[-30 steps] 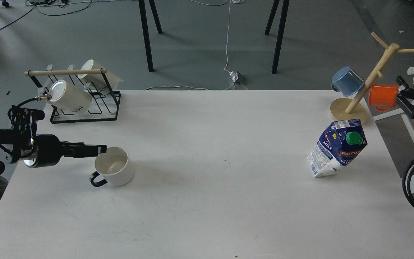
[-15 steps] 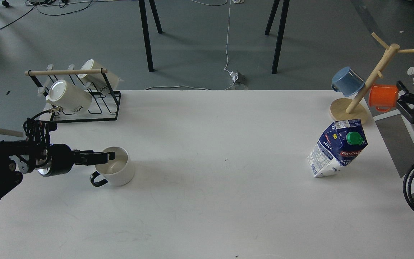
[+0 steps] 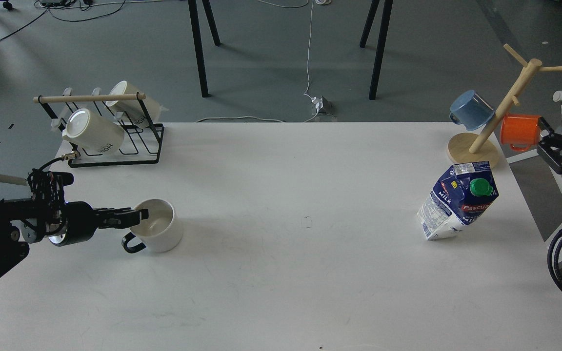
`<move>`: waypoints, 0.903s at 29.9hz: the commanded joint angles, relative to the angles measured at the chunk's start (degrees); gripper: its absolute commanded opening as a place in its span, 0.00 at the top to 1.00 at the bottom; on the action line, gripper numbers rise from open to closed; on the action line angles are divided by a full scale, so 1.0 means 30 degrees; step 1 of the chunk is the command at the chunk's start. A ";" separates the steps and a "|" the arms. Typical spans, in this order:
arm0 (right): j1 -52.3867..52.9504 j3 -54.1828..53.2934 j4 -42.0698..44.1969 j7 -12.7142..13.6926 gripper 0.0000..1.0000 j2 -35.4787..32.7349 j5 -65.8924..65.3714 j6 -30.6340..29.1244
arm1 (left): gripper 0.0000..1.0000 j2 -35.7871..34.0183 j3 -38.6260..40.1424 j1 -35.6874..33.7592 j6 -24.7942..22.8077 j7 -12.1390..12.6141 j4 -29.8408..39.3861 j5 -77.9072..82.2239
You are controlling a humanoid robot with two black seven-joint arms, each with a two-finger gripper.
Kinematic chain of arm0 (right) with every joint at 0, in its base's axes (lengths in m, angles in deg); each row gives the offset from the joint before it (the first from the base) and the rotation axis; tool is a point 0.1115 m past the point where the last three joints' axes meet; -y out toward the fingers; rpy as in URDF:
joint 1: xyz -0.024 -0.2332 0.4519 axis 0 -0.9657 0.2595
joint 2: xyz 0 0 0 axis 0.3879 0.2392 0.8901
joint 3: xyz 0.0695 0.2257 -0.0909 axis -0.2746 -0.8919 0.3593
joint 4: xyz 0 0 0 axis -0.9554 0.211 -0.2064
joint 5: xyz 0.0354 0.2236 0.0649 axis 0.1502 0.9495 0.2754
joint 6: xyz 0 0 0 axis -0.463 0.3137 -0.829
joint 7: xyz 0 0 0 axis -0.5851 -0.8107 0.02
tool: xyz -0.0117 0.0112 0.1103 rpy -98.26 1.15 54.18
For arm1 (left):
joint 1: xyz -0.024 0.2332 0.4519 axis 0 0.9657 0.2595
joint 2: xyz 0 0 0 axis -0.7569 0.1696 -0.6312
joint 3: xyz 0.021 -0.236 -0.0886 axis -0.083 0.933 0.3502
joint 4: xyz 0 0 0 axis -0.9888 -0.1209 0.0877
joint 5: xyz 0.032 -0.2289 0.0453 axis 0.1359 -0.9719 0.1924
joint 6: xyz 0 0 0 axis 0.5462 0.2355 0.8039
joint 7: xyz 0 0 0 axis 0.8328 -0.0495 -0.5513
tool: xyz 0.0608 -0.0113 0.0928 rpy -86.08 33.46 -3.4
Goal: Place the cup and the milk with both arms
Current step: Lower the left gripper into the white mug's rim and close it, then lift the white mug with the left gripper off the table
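Left tool (image 3: 137,215) at cup (image 3: 156,231) rim, grip unclear | one milk carton (image 3: 458,201) | right tool (image 3: 549,146) unclear

White cup (image 3: 158,225) – blue milk carton (image 3: 458,201), green cap (image 3: 479,186).

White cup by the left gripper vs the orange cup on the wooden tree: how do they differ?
The white cup stands upright on the table, mouth up; the orange cup hangs sideways on the wooden tree.
The white cup has a black handle; the orange cup's handle matches its body.
The left gripper is at the white cup's rim; the right gripper is close beside the orange cup.
Both are single-handled mugs.
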 commanded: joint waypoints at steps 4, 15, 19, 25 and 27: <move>-0.0155 -0.0199 -0.0002 -0.0004 0.02 0.0000 -0.0001 0.0000 | 0.71 -0.0029 -0.0008 0.0309 0.0083 -0.0001 0.0014 0.0078; -0.0418 -0.0199 -0.0002 -0.0004 0.02 0.0029 0.0029 0.0000 | 1.00 -0.0293 0.0021 0.0163 0.1021 -0.0001 0.0131 0.0020; -0.0536 -0.0199 -0.0002 -0.0004 0.02 0.0029 0.0029 0.0000 | 1.00 -0.0526 0.0255 0.0016 0.0963 -0.0001 0.0306 -0.0097; -0.0536 -0.0287 0.0056 -0.0004 0.02 -0.0029 0.0029 0.0000 | 1.00 -0.1232 0.0168 -0.4779 -0.1286 -0.0001 0.2706 -0.2143; -0.0536 -0.0578 0.0406 -0.0004 0.02 -0.0059 0.0029 0.0000 | 1.00 -0.0882 0.0138 -0.6159 -0.2343 -0.0001 0.2943 -0.2382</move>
